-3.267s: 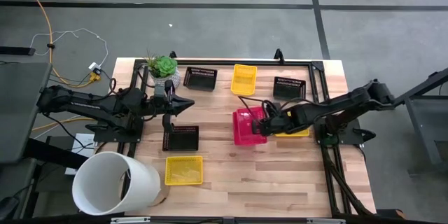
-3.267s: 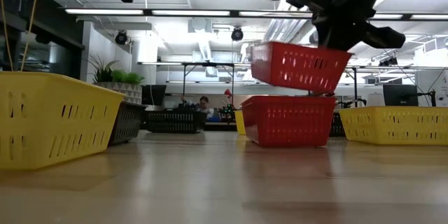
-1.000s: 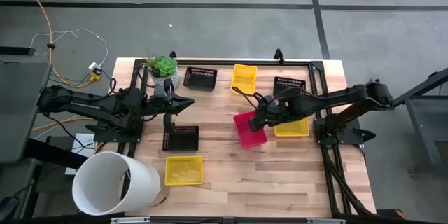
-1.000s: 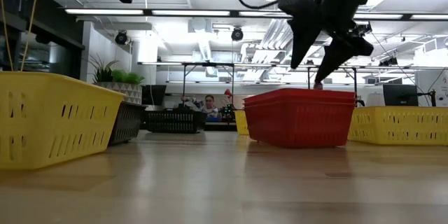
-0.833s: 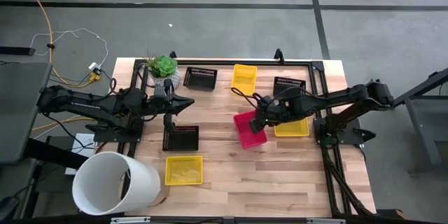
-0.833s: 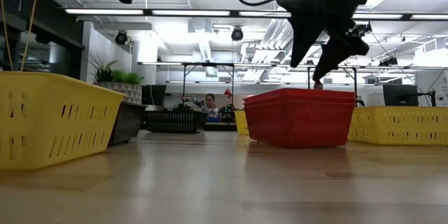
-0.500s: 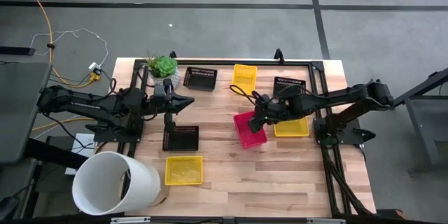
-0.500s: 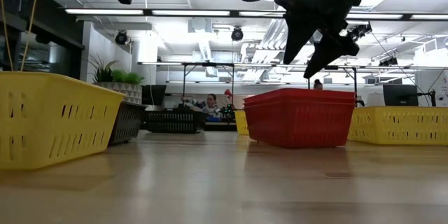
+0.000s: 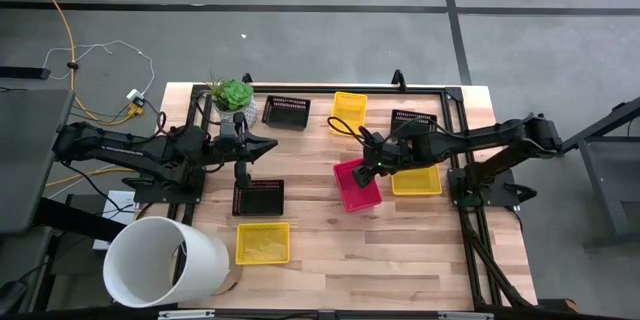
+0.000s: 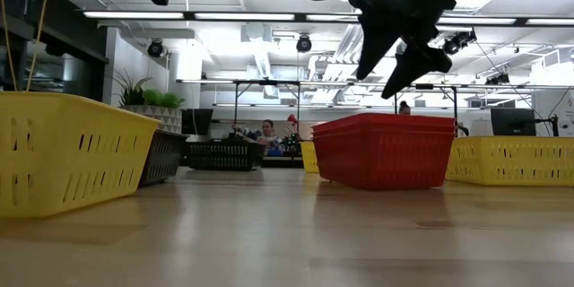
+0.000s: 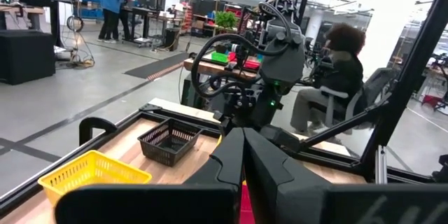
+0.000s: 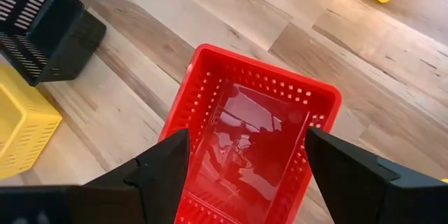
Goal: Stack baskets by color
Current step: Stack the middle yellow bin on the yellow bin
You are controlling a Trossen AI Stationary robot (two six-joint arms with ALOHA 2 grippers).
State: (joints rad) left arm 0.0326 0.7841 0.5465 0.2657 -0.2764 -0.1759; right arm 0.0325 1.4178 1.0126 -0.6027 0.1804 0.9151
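Observation:
A pinkish-red basket stack [image 9: 358,188] sits mid-table, also seen from the side [image 10: 386,151] and from above with its inside bare [image 12: 252,140]. My right gripper [image 9: 369,163] hangs open just above it [image 10: 390,43], holding nothing. Yellow baskets lie at the back [image 9: 348,112], right of the red stack [image 9: 417,181] and at the front left [image 9: 263,242]. Black baskets sit at the back [image 9: 286,112], back right [image 9: 413,123] and centre left [image 9: 258,197]. My left gripper [image 9: 266,145] waits shut at the left, above the table.
A large white cylinder [image 9: 165,262] lies at the front left corner. A potted green plant [image 9: 232,95] stands at the back left. People are in the room behind the table [image 11: 343,70]. Bare wood lies along the front right of the table [image 9: 400,260].
The red basket my right gripper held above the stack now sits nested on it. The open gripper has since risen and drifted slightly back. My left arm has not moved.

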